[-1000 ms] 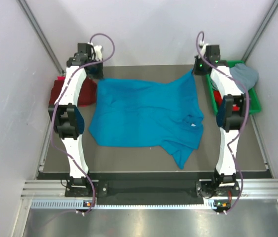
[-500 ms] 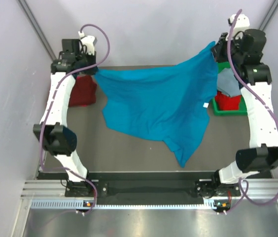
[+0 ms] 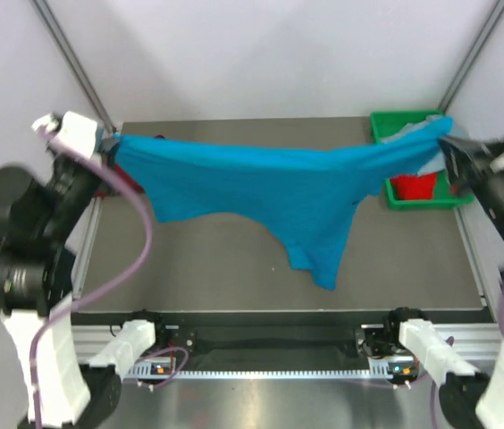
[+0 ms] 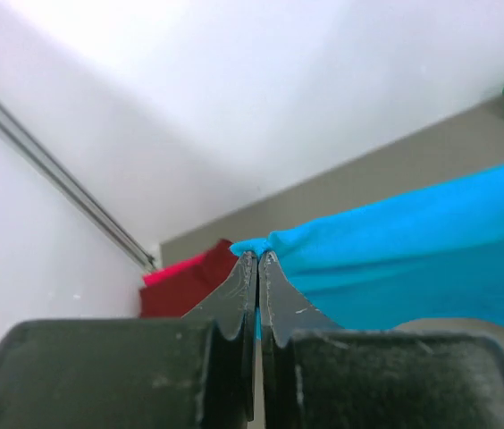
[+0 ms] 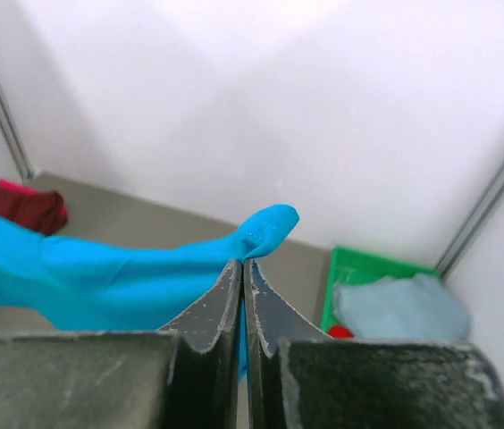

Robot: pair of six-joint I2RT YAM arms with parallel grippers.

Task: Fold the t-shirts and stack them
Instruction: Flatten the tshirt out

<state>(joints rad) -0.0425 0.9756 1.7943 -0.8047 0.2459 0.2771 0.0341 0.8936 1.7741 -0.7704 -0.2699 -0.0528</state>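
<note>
Top external shows the blue shirt (image 3: 261, 183) strung in the air between the two arms. Its lowest fold sags toward the near middle of the table (image 3: 234, 268), and whether that tip touches the surface cannot be told. The left gripper (image 3: 109, 143) is pinched tight on one corner at the left, the right gripper (image 3: 442, 143) on the opposite corner at the right. Each wrist view shows only a thin nip of cloth between closed jaws.

The likeliest trouble is a slip: the span looks taut, and any harder pull apart could drag a corner free and drop the shirt in a heap. The sagging part is bunched, so laying it down like this could trap a sleeve underneath.

Farther off, the right corner hangs over the green bin (image 3: 382, 123), which holds a red shirt (image 3: 410, 186) and a grey shirt (image 5: 399, 308), and it could snag the rim. The maroon shirt (image 4: 185, 290) lies at the far left, close to the left corner.
</note>
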